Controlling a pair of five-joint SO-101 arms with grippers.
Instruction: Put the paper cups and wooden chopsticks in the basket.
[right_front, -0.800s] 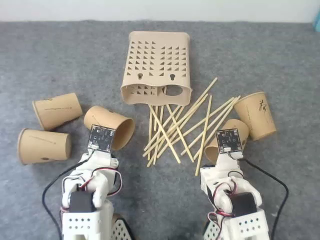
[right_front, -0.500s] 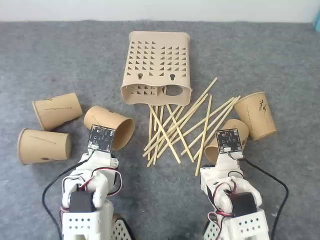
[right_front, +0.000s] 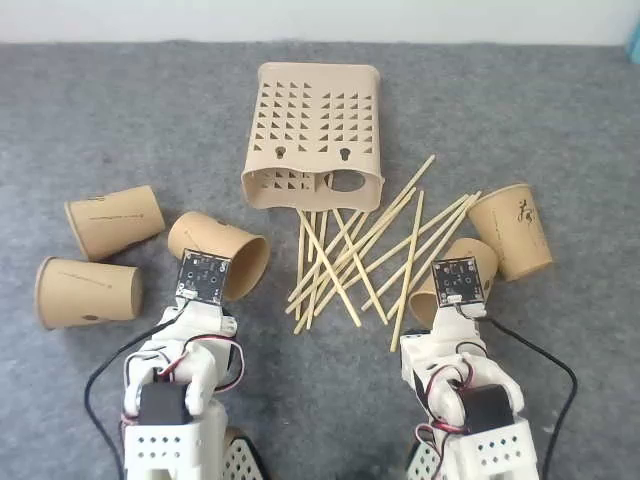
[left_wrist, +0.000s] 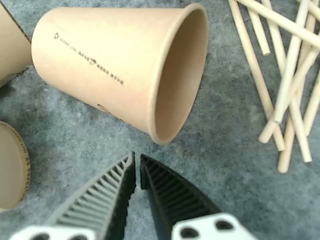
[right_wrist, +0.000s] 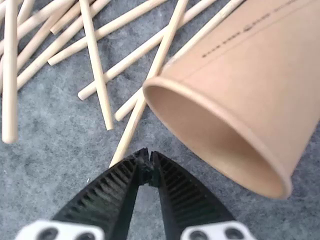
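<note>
A beige perforated basket (right_front: 318, 135) lies on its side at the back centre, mouth toward the arms. Wooden chopsticks (right_front: 365, 250) fan out in front of it. Three paper cups lie on their sides at the left (right_front: 114, 220) (right_front: 86, 291) (right_front: 222, 252), two at the right (right_front: 512, 230) (right_front: 455, 275). My left gripper (left_wrist: 136, 172) is shut and empty, just short of the open rim of a cup (left_wrist: 125, 70). My right gripper (right_wrist: 148, 163) is shut and empty, close to the mouth of another cup (right_wrist: 240, 115) and the chopstick ends (right_wrist: 100, 60).
Grey carpet-like cloth (right_front: 560, 120) covers the table. Both arm bases (right_front: 170, 420) (right_front: 470, 420) stand at the front edge. Open floor lies between the arms and behind the basket.
</note>
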